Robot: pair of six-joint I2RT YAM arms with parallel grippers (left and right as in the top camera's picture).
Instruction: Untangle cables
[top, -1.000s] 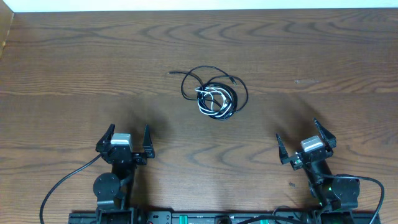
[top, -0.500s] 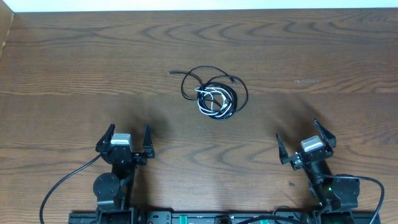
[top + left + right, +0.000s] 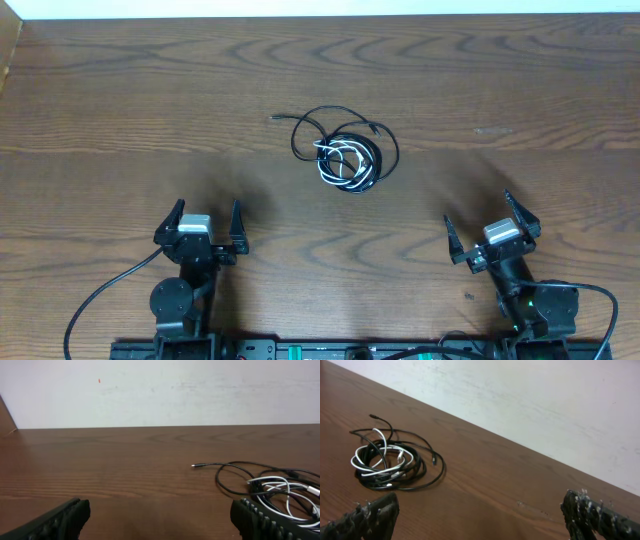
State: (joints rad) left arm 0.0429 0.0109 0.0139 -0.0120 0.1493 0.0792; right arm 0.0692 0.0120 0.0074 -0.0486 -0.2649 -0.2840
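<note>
The cables (image 3: 345, 152) lie in one tangled heap on the wooden table, black loops wound round a white cable. They also show at the right edge of the left wrist view as cables (image 3: 280, 490) and at the left of the right wrist view as cables (image 3: 387, 462). One black plug end (image 3: 273, 118) sticks out to the left. My left gripper (image 3: 202, 219) stands open near the front left, well short of the heap. Open too is my right gripper (image 3: 483, 224), at the front right, with nothing between its fingers.
The table's far edge (image 3: 320, 16) meets a white wall. Thicker black cords (image 3: 100, 290) run from the arm bases at the front. Bare wood surrounds the heap on all sides.
</note>
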